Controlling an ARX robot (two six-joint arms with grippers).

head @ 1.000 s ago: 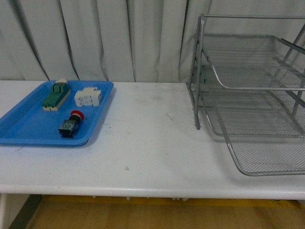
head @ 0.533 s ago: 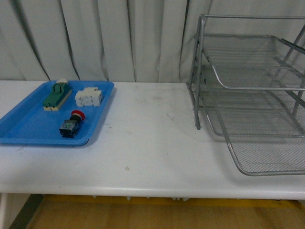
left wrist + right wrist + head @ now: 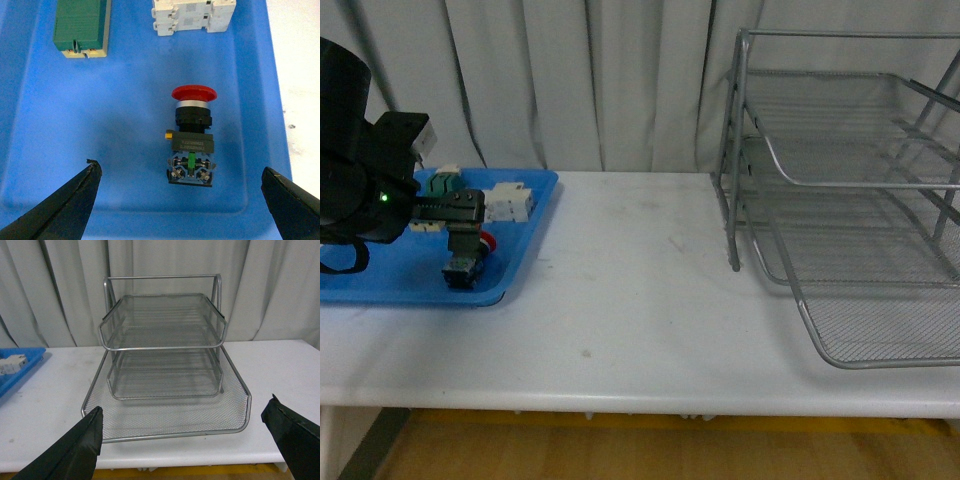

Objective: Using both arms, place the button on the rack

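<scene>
Pale pleated curtain [image 3: 570,80]: backdrop. White worktop [image 3: 620,300]: faintly scuffed. Silver three-tier wire-mesh rack [image 3: 734,150]: standing at right. Blue plastic tray [image 3: 380,285]: at left. Claws: left claw [image 3: 180,169] spread above tray; right claw [image 3: 183,407] spread, facing rack. Red-capped button [image 3: 192,135]: lying in tray, untouched.

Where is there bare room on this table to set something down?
The white table lies bare between the blue tray and the rack. The rack's pulled-out bottom tray is empty too. Crowded: the blue tray, holding the button, green switch and white component.
</scene>
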